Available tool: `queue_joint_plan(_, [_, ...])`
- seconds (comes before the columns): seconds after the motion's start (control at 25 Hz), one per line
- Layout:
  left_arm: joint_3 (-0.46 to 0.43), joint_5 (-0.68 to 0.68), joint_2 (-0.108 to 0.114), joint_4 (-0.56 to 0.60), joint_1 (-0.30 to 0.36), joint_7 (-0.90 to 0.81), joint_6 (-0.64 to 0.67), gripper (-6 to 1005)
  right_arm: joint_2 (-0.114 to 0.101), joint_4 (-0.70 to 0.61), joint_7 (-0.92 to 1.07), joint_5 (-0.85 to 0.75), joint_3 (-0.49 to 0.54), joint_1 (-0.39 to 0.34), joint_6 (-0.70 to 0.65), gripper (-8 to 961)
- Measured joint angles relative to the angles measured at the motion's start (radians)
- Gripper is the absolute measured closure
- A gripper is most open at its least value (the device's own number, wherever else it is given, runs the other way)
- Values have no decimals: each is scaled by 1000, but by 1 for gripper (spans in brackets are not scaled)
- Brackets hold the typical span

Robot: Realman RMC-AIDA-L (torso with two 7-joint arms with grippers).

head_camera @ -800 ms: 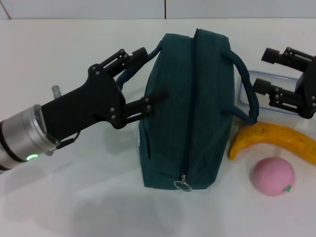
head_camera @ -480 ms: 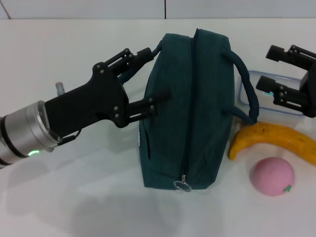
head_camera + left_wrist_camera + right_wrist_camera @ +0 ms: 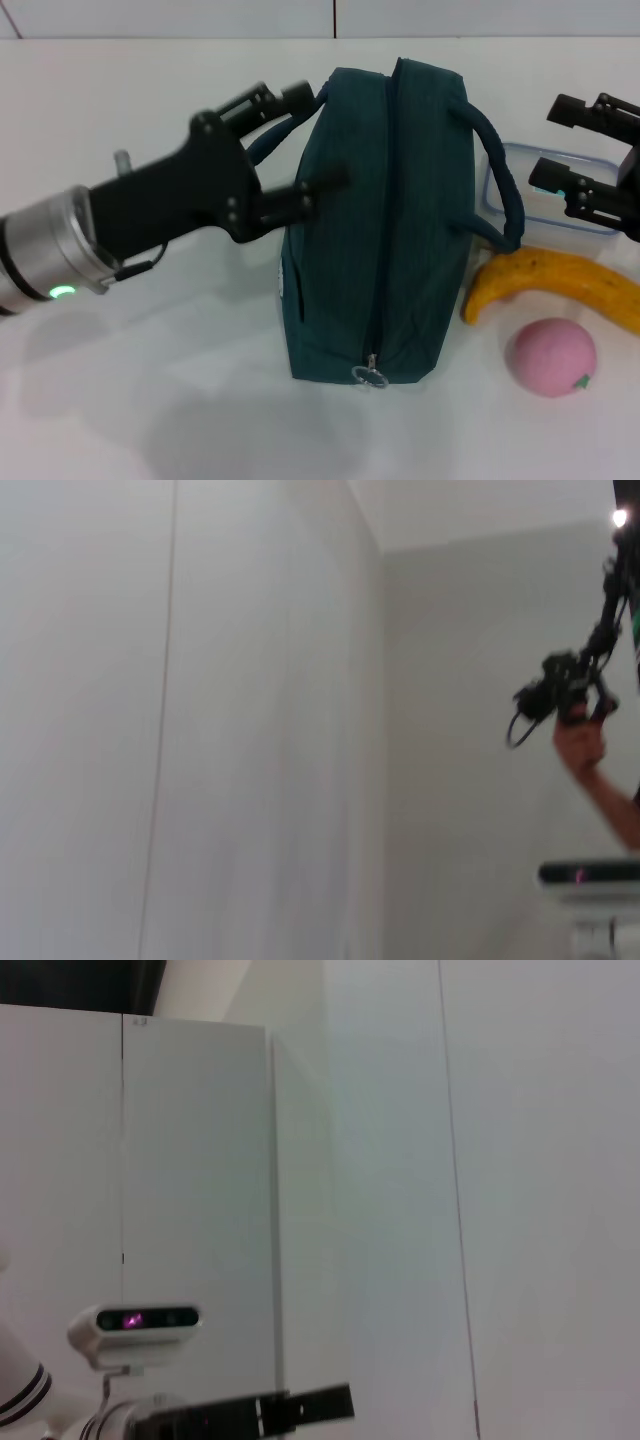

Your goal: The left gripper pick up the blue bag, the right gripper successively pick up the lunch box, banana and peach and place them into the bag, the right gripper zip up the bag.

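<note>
Step one is in hand: the left tool (image 3: 305, 142), black claw on a silver wrist, fingers apart, straddles the near rolled handle of the dark teal fabric blue bag (image 3: 385, 215) on the white tabletop (image 3: 150, 400); closing on that handle comes next; the right tool (image 3: 565, 145) hovers apart over the clear lunch box (image 3: 510, 160).

The blue bag (image 3: 385, 220) sits zipped shut mid-table and blocks the straight path between the arms; the left gripper (image 3: 300, 145), fingers spread, crowds its left side around the near handle. On the right it's tight: lunch box (image 3: 545, 190), banana (image 3: 555, 283) and peach (image 3: 551, 357) are packed just beside the bag, with the right gripper (image 3: 555, 145) spread over the box. Bare table in front and far left.
</note>
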Motion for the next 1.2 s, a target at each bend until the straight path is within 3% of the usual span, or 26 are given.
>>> queue_joint_plan(0.16, [0, -10, 56, -74, -54, -291, 25, 171, -2, -4, 2, 2, 1, -5, -5, 262])
queue_joint_plan(0.24, [2, 20, 74, -153, -88, -474, 14, 171, -2, -4, 2, 2, 1, -4, -5, 262])
queue_joint_plan(0.32, [2, 67, 65, -234, -115, -595, 10, 171, -1, -4, 0, 3, 2, -6, -5, 262])
queue_joint_plan(0.4, [3, 86, 29, -293, -127, -631, 10, 172, -2, -4, -1, 2, 2, -8, -5, 262])
queue_joint_plan(0.44, [3, 86, 29, -293, -127, -631, 10, 172, -1, -4, -1, 2, 2, -11, -2, 262])
queue_joint_plan(0.48, [3, 92, -6, -338, -129, -629, 8, 172, -1, -4, -1, 2, 2, -11, -2, 262])
queue_joint_plan(0.56, [3, 104, -19, -352, -130, -627, 2, 176, 0, -1, -2, 0, 2, -11, 0, 262])
queue_joint_plan(1.2, [3, 162, -19, -231, -155, -657, -152, 235, 17, 5, -19, 0, -2, -11, 0, 262])
